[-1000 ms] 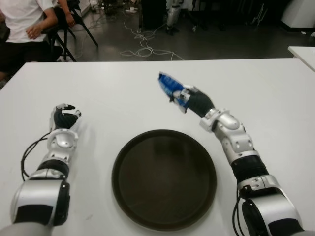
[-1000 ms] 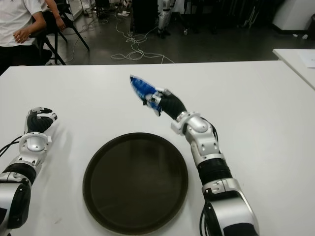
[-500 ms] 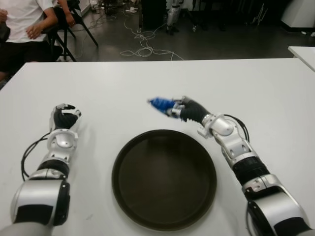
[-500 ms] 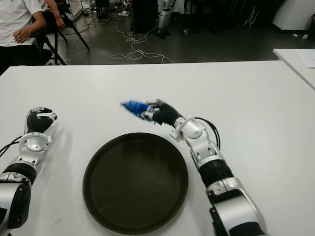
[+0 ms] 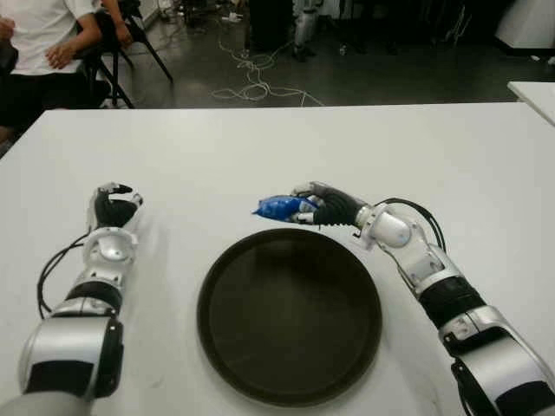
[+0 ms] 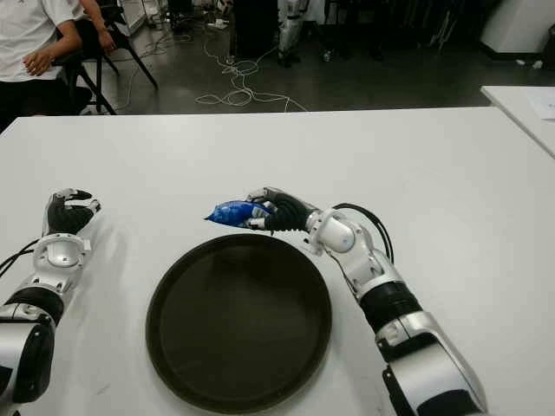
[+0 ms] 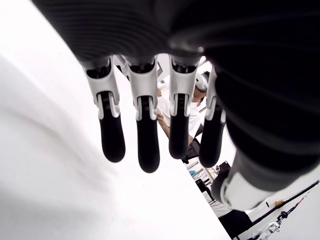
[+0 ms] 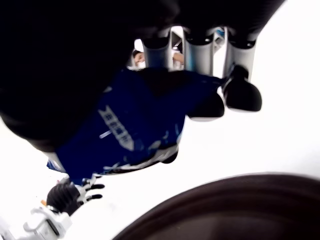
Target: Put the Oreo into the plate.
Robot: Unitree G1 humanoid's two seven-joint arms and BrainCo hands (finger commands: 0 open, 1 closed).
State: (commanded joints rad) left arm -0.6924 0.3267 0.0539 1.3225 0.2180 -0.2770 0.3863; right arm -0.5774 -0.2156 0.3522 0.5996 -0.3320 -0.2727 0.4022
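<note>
Blue Oreo pack [image 5: 279,207] gripped in right hand [image 5: 323,206], just beyond plate [image 5: 289,388] rim; left hand [image 5: 113,208] open.

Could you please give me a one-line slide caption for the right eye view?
Right hand holds the blue Oreo packet just beyond the dark plate's far rim; left hand idle at table's left.

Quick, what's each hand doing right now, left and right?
Left hand: open, fingers extended, holding nothing, out to the left of the plate.
Right hand: closed on the blue Oreo pack, just past the plate's far rim.
</note>
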